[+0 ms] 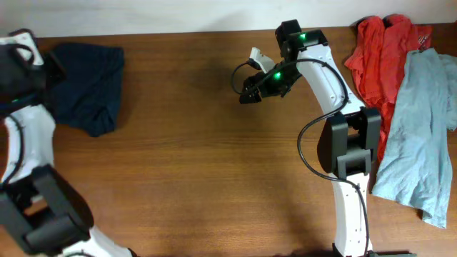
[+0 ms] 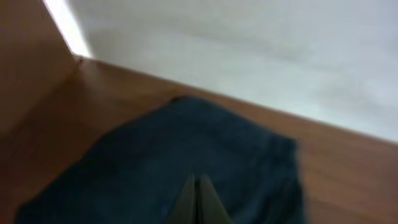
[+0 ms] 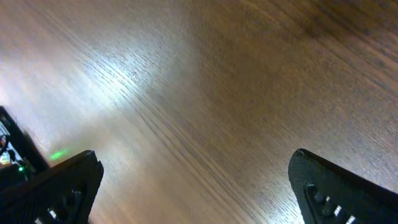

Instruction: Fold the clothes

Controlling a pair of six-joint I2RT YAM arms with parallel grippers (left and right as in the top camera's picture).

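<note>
The dark navy shorts [image 1: 89,86] lie in a compact heap at the far left of the table, near its back edge. In the left wrist view the shorts [image 2: 186,155] fill the lower middle. My left gripper [image 1: 51,68] is at the heap's left edge; its fingers [image 2: 199,199] are pressed together over the cloth, with nothing seen between them. My right gripper [image 1: 246,89] hovers over bare wood at the back middle, far from the shorts. Its fingers [image 3: 196,186] are spread wide and empty.
A red garment [image 1: 382,50] and a pale blue-grey shirt [image 1: 421,121] lie at the right end of the wooden table [image 1: 214,164]. A pale wall [image 2: 249,50] rises behind the back edge.
</note>
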